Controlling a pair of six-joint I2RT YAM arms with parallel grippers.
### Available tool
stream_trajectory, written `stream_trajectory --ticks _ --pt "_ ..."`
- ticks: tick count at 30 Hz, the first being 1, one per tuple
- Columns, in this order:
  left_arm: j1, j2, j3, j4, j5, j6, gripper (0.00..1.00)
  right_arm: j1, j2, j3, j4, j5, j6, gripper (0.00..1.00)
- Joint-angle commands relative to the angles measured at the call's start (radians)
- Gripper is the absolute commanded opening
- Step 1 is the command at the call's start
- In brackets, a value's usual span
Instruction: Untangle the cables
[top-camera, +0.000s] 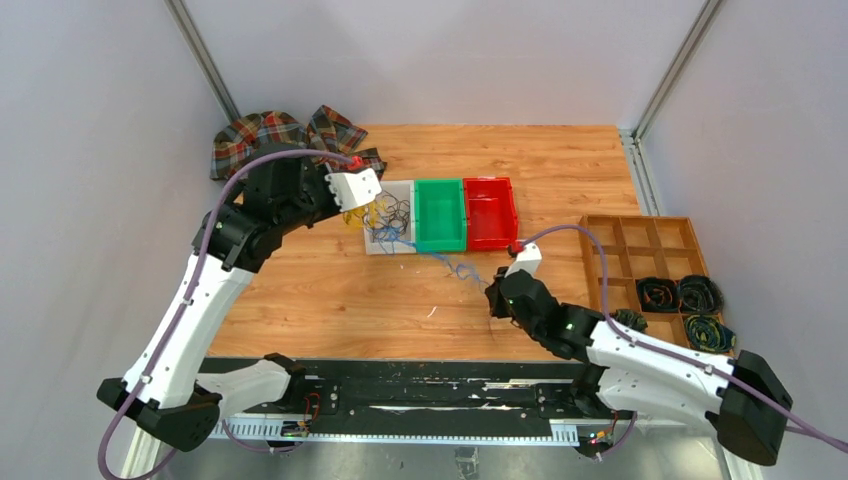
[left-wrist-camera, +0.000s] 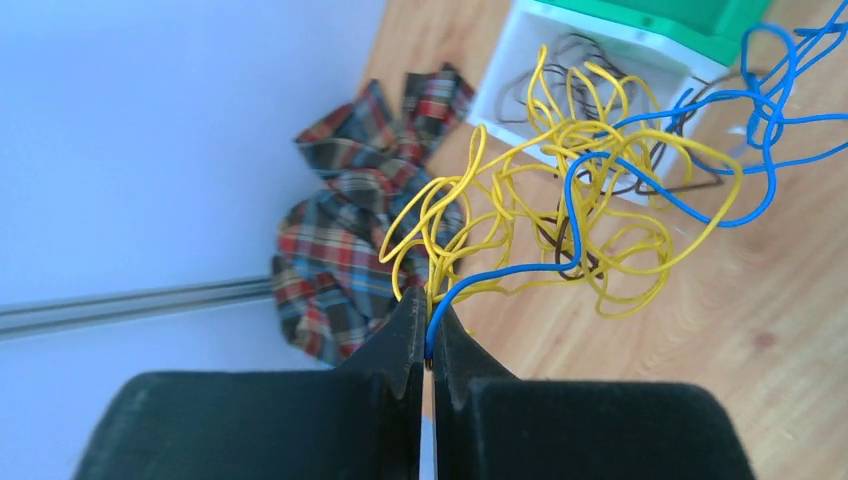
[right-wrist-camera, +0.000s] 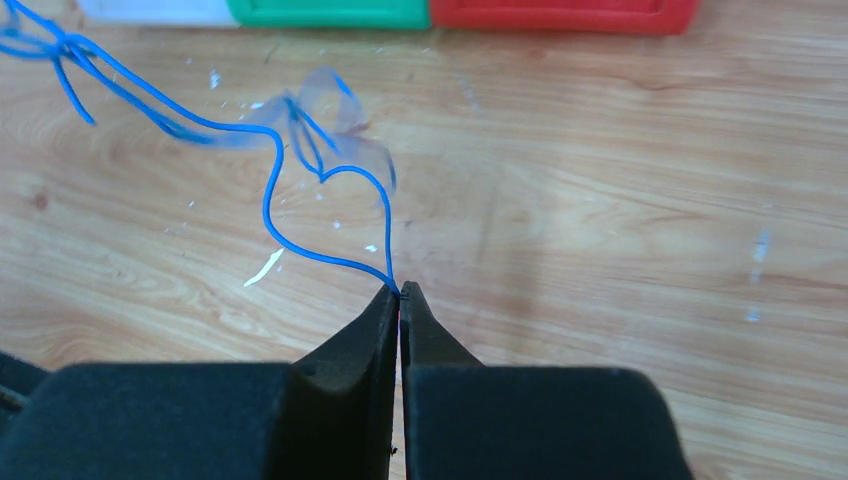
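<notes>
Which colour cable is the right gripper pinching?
The blue cable: a bend in it sits between the right gripper's closed tips, while the yellow cables and the black cables are bunched over by the left gripper.

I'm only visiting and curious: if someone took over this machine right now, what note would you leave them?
Left gripper: shut on the yellow-and-blue tangle, held up near the white bin.
Right gripper: shut on the blue cable, low over the table; that cable runs back into the tangle.
Black cables lie in the white bin. No cable shows in the green bin or red bin.
Done: one blue cable partly drawn out.
Left: free blue from yellow, then separate the rest.
</notes>
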Motion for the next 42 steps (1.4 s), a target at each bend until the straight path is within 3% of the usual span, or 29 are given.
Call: stream_trajectory --ticks 1,12,16,21,22,25,29,33,42 --pt "0.007 -0.027 0.091 0.101 -0.094 0.039 0.01 -0.062 -0.086 -0.014 -0.158 0.077 0.036 0.01" --pt "0.007 -0.05 0.194 0.133 -0.152 0.029 0.01 -0.158 -0.185 -0.003 -0.344 0.102 0.083 0.01" --pt "0.006 -0.075 0.23 0.1 -0.042 -0.023 0.01 -0.164 -0.165 0.015 -0.369 0.104 0.08 0.01" --pt "0.006 -0.161 0.195 0.066 0.267 -0.053 0.01 -0.163 -0.177 0.025 -0.276 -0.013 0.012 0.01" --pt "0.006 -0.18 0.18 0.067 0.332 -0.062 0.01 -0.163 -0.182 0.022 -0.235 -0.05 -0.01 0.04" --pt "0.006 -0.216 0.148 0.065 0.514 -0.132 0.0 -0.163 -0.183 0.022 -0.109 -0.152 -0.077 0.27" --pt "0.004 -0.22 0.11 0.031 0.608 -0.207 0.01 -0.16 -0.142 0.078 -0.021 -0.253 -0.132 0.52" --pt "-0.002 -0.205 0.039 0.0 0.591 -0.25 0.0 -0.127 -0.087 0.16 0.056 -0.302 -0.165 0.61" --pt "-0.119 -0.153 -0.098 -0.034 0.297 -0.229 0.0 0.055 0.043 0.344 0.222 -0.26 -0.203 0.61"
